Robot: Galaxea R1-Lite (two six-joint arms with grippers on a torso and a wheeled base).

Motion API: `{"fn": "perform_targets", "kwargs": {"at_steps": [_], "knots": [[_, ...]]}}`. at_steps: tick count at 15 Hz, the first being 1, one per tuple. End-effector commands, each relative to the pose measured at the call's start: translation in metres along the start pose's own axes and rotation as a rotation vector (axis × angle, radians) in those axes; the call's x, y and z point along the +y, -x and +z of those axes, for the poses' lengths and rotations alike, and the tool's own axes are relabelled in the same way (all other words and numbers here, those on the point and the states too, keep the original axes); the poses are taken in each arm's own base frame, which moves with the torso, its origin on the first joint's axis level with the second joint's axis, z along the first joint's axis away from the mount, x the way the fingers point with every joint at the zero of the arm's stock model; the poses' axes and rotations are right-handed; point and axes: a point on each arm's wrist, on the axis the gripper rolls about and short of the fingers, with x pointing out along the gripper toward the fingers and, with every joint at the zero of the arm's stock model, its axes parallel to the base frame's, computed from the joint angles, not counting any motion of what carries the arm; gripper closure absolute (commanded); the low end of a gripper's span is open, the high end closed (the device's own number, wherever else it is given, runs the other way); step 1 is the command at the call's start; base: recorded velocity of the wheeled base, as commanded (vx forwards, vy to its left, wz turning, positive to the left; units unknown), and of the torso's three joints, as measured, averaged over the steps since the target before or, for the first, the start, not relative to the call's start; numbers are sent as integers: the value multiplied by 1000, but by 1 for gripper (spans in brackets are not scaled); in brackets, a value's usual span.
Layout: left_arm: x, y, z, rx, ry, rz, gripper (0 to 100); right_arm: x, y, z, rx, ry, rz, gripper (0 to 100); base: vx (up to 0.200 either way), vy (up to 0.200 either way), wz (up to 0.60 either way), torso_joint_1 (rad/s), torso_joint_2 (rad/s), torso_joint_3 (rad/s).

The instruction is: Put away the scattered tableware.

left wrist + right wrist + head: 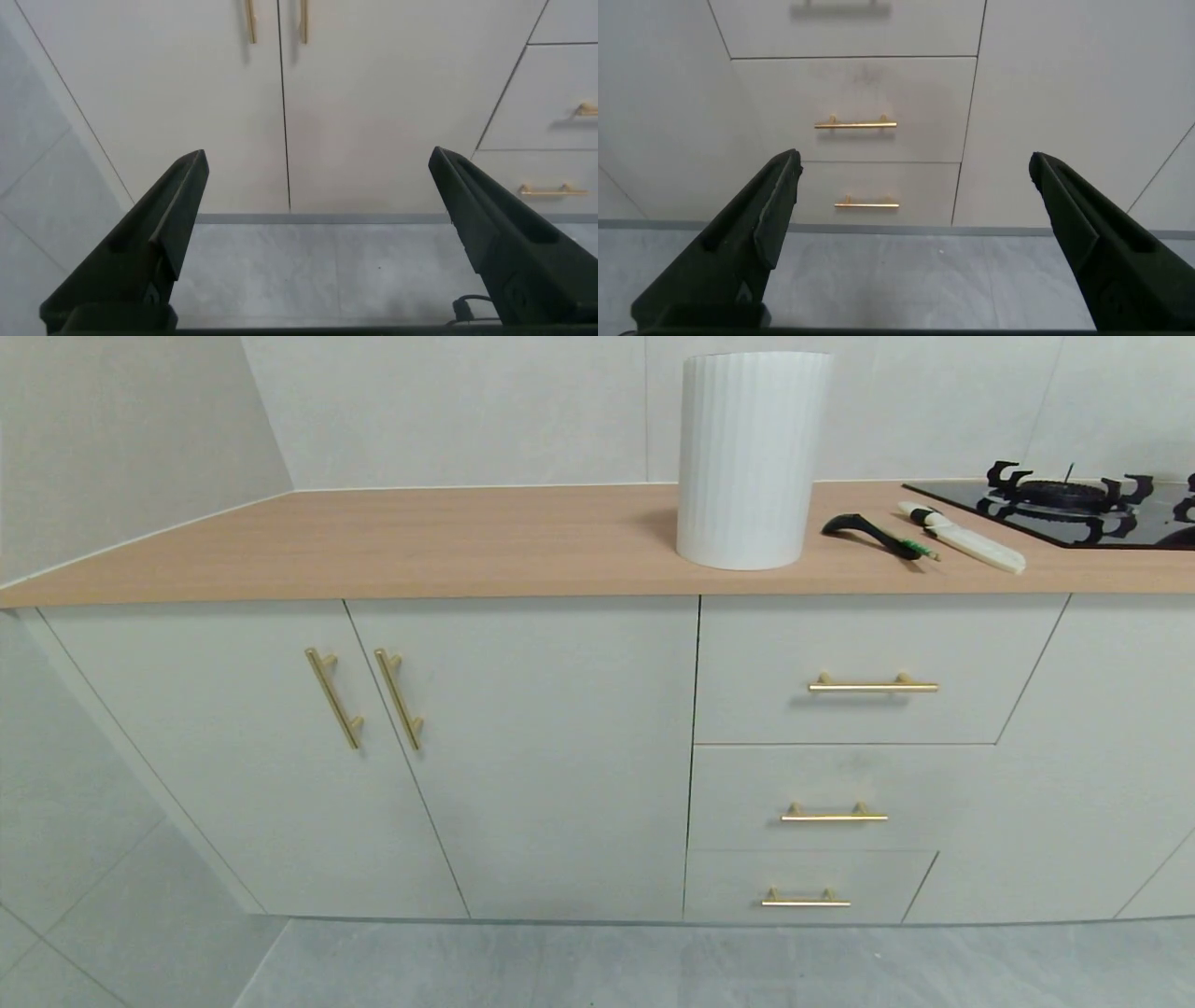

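On the wooden countertop (420, 541) stands a tall white ribbed cylinder holder (749, 457). To its right lie a black-handled utensil with a green tip (878, 536) and a cream knife-like utensil with a black band (962, 537). My left gripper (318, 168) hangs open low in front of the double cabinet doors (280, 93), nothing between its fingers. My right gripper (915, 168) is open too, facing the lower drawers (856, 124), holding nothing.
A black gas hob (1074, 509) sits at the countertop's far right. Below are two cabinet doors with gold handles (369, 695) and three drawers with gold bar handles (873, 686). Grey tiled floor (597, 971) lies in front; a wall closes the left side.
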Motion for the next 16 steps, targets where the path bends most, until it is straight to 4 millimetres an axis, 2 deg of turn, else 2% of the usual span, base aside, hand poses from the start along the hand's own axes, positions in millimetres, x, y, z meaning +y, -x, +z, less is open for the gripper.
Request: {"fn": "perform_targets", "kwargs": {"at_steps": [1, 4, 12, 13, 16], "knots": [[0, 0, 0, 1, 0, 1, 0, 0, 0, 0, 1, 0, 0, 0, 0, 0, 0, 0, 0, 0], [0, 0, 0, 1, 0, 1, 0, 0, 0, 0, 0, 2, 0, 0, 200, 0, 0, 1, 4, 4], [0, 0, 0, 1, 0, 1, 0, 0, 0, 0, 0, 3, 0, 0, 0, 0, 0, 0, 0, 0], [0, 0, 0, 1, 0, 1, 0, 0, 0, 0, 1, 3, 0, 0, 0, 0, -600, 2, 2, -7], [0, 0, 0, 1, 2, 1, 0, 0, 0, 0, 0, 5, 0, 0, 0, 0, 0, 0, 0, 0]]}}
